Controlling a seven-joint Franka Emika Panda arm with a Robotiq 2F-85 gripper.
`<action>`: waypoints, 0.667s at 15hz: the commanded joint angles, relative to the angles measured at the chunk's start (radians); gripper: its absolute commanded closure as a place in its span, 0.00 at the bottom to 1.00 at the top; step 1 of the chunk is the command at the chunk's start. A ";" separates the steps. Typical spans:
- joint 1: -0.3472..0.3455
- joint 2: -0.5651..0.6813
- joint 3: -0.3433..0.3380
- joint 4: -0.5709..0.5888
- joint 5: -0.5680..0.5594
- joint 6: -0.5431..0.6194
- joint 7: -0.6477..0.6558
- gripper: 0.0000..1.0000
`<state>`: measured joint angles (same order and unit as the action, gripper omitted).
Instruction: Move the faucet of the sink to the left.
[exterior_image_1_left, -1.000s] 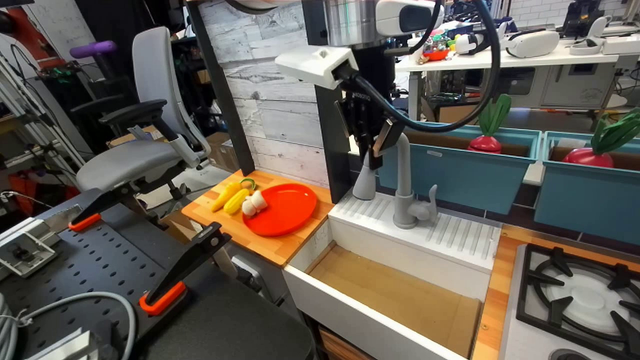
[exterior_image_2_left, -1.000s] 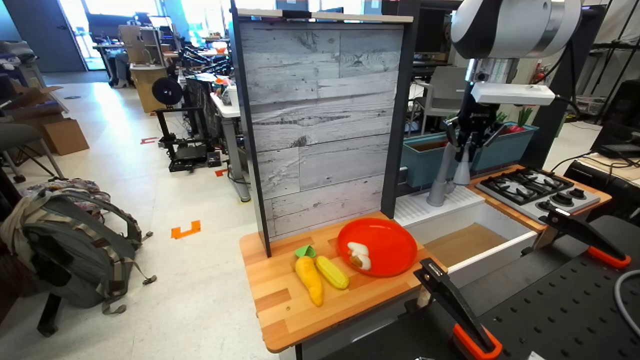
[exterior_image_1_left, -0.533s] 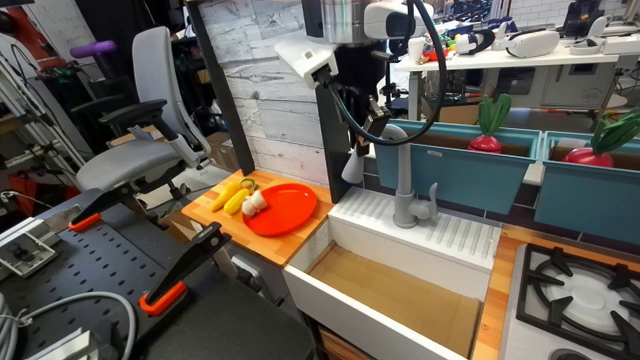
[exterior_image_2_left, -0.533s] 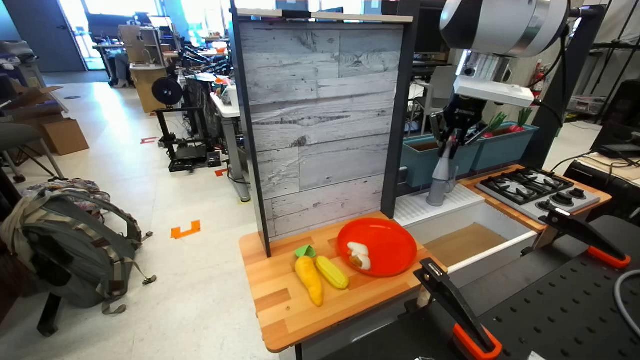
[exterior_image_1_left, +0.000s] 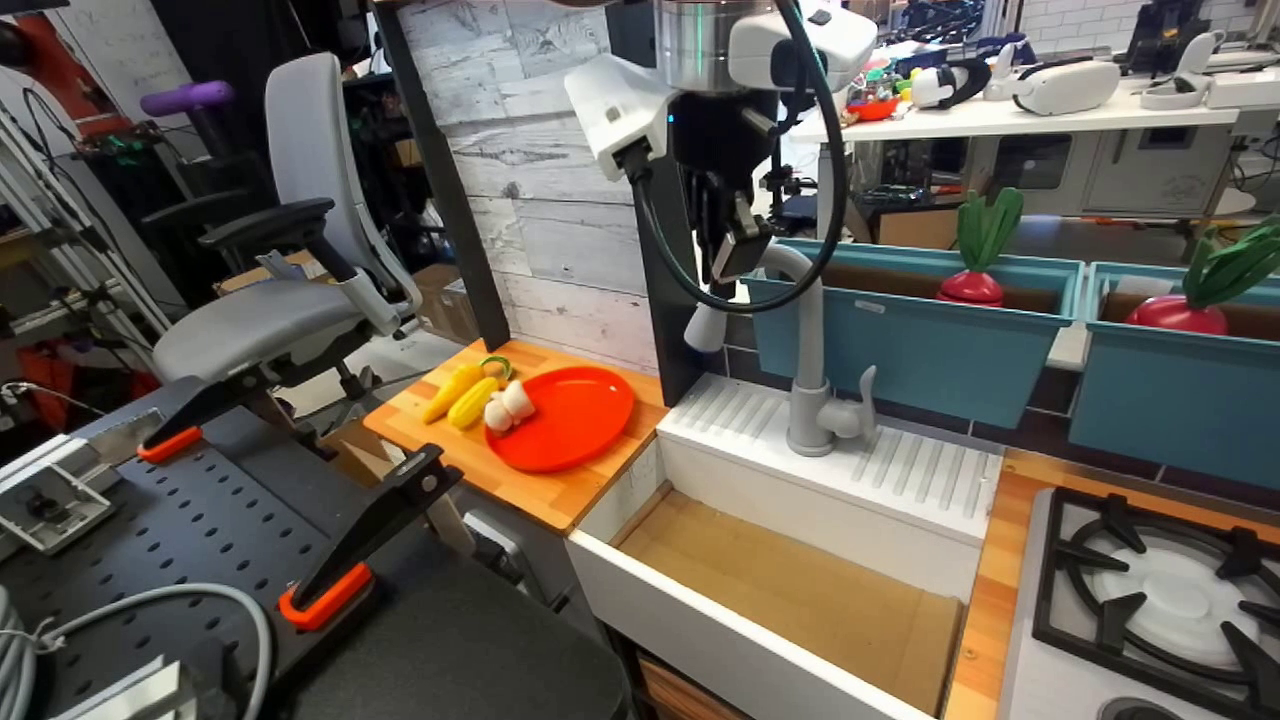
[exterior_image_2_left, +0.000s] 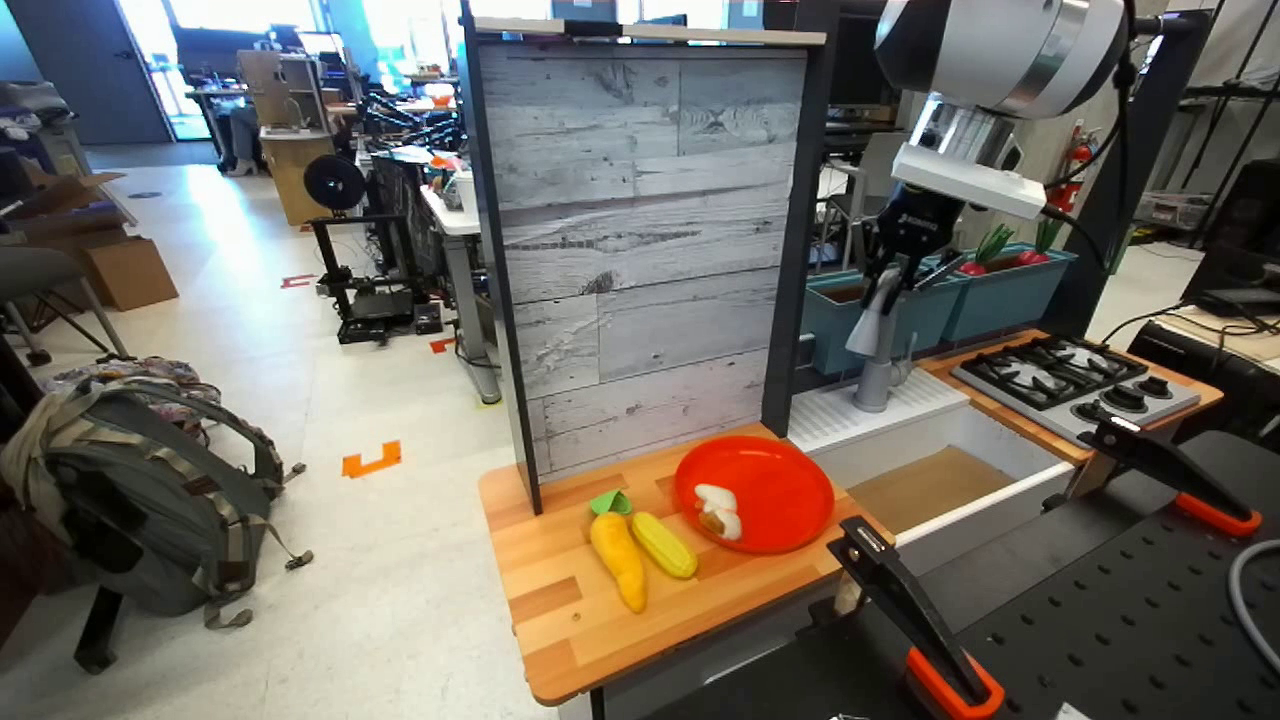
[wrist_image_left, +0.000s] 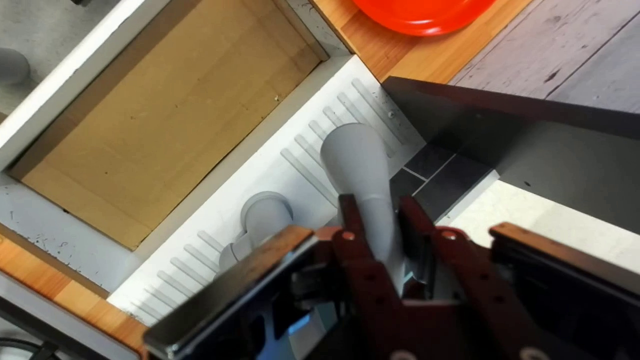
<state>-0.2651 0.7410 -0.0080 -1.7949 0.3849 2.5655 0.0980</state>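
The faucet is a grey gooseneck tap (exterior_image_1_left: 810, 350), standing on the ribbed white rim of the sink (exterior_image_1_left: 700, 645). It also shows in an exterior view (exterior_image_2_left: 874, 385). In the wrist view the flared spout end (wrist_image_left: 352, 155) points up the picture, past the fingertips. My gripper (exterior_image_1_left: 722, 285) is at the spout. In the wrist view the fingers (wrist_image_left: 377, 205) lie on both sides of the spout and close around it, with only a thin gap at the right tip. The fingers and cable hide part of the arch. The spout end hangs above the ribbed rim, near the dark post.
A dark post (exterior_image_1_left: 668, 290) and wood-look panel (exterior_image_1_left: 570, 200) stand close beside the gripper. Teal bins (exterior_image_1_left: 910, 340) are behind the faucet. A small lever handle (exterior_image_1_left: 862, 405) is at its base. A red plate (exterior_image_1_left: 580, 425) and stove (exterior_image_1_left: 1160, 590) flank the sink.
My gripper and the spout have swung left in both exterior views. The spout end has risen slightly, and the wrist has tilted.
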 joint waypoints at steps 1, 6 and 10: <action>0.004 -0.009 0.043 0.064 0.046 -0.024 0.026 0.50; 0.012 -0.014 0.046 0.069 0.038 -0.021 0.031 0.22; 0.013 -0.022 0.051 0.070 0.038 -0.021 0.036 0.00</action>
<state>-0.2583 0.7421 0.0185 -1.7705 0.3876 2.5654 0.1242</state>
